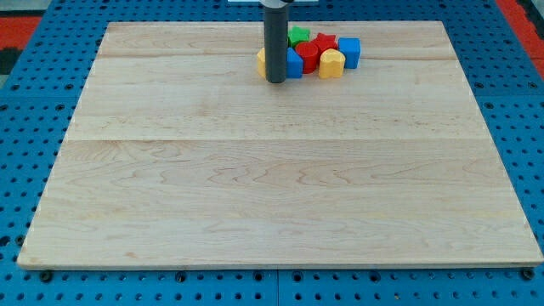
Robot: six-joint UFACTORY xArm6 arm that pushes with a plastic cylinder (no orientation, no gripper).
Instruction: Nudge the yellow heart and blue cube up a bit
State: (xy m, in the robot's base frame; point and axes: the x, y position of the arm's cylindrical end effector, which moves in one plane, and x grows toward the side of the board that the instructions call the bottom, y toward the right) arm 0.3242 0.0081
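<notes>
A tight cluster of blocks sits near the view's top, just right of centre. The yellow heart (331,64) lies at its lower right. The blue cube (349,51) stands right behind the heart, at the cluster's right end. My tip (276,80) rests on the board at the cluster's left end, touching or nearly touching another blue block (293,62). The rod hides most of a yellow block (261,60) on the far left. The tip is well left of the yellow heart and the blue cube.
A red block (308,56), a second red block (325,42) and a green block (298,36) fill the cluster's middle and back. The wooden board (272,187) lies on a blue perforated table (25,127). The cluster is close to the board's top edge.
</notes>
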